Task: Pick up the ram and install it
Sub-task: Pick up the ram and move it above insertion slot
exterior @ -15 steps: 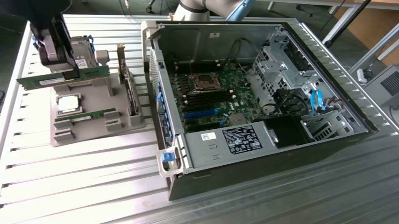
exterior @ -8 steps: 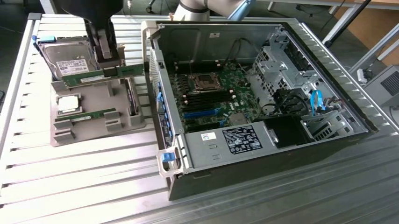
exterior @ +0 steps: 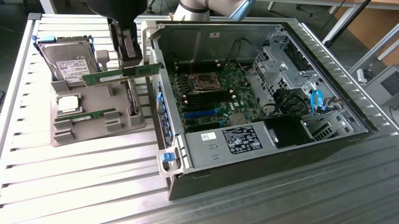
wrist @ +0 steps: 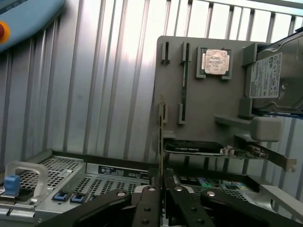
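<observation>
The ram (exterior: 117, 74) is a long green stick, lifted a little above the grey parts holder (exterior: 93, 133) beside the open computer case (exterior: 324, 93). My gripper (exterior: 131, 62) comes down from above and is shut on the ram near its middle. In the wrist view the ram (wrist: 161, 132) appears edge-on as a thin strip rising from between my gripper (wrist: 161, 191) fingers. A second green stick (exterior: 84, 115) lies in a slot of the holder. The motherboard's dark memory slots (exterior: 203, 99) sit inside the case, to the exterior view's right of the held ram.
A silver hard drive (exterior: 65, 63) stands at the back of the holder and a square processor (exterior: 67, 103) lies in its middle. The case wall (exterior: 163, 112) with blue latches stands between holder and motherboard. Ribbed metal table (exterior: 81, 186) surrounds everything.
</observation>
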You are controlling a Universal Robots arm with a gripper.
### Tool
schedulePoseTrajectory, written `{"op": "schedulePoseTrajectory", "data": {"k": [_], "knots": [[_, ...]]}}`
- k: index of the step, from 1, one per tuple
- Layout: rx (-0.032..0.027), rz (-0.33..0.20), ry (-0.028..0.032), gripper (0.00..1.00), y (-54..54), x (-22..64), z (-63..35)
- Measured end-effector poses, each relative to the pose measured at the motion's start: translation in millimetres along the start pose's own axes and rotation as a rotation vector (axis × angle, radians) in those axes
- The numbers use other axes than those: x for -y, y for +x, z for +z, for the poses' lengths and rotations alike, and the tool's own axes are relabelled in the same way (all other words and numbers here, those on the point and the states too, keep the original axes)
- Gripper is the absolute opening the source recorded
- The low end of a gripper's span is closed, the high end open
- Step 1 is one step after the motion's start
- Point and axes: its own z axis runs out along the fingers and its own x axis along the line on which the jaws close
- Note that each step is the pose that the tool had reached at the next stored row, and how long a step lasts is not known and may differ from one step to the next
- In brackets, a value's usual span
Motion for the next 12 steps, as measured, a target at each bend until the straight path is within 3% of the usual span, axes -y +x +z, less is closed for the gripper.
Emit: {"op": "schedulePoseTrajectory", "data": {"k": [5, 12], "knots": [[-0.0049, 0.000, -0.0007, 0.12, 2.4, 16.7, 0.1], [-0.0094, 0.003, -0.0013, 0.12, 4.2, 29.3, 0.2]]}}
